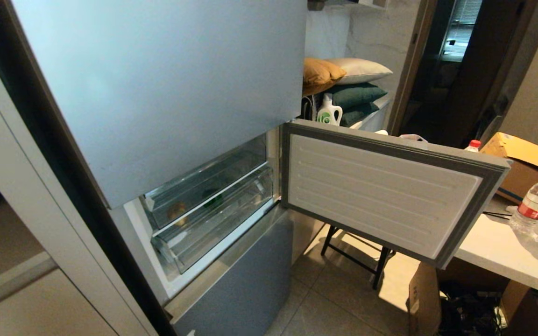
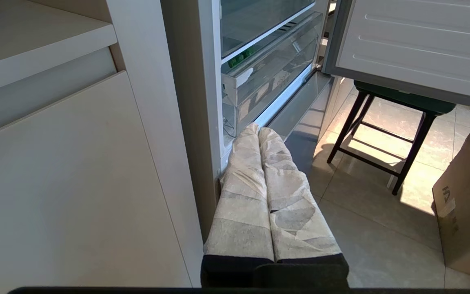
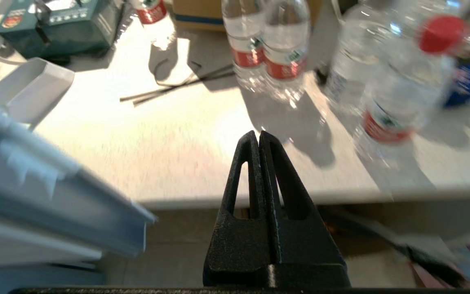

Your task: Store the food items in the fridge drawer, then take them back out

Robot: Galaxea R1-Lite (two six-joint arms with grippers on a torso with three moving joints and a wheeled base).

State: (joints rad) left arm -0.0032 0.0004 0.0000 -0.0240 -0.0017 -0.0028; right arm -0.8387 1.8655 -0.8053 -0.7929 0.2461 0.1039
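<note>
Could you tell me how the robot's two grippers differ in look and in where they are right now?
The left gripper has fingers wrapped in pale, creased covering, while the right gripper has bare black fingers with cut-out slots. The left gripper sits low beside the fridge drawer, pointing at the open compartment; the right gripper hangs at the edge of the white table, facing the water bottles. Both are shut and hold nothing.

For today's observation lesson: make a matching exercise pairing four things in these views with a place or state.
Things:
1. fridge door
2. water bottles
3. left end effector
4. stool

Places or states:
A. on the white table
B. swung open
C. under the open door
D. shut, wrapped in pale covering

Pairs: 1-B, 2-A, 3-D, 4-C
</note>
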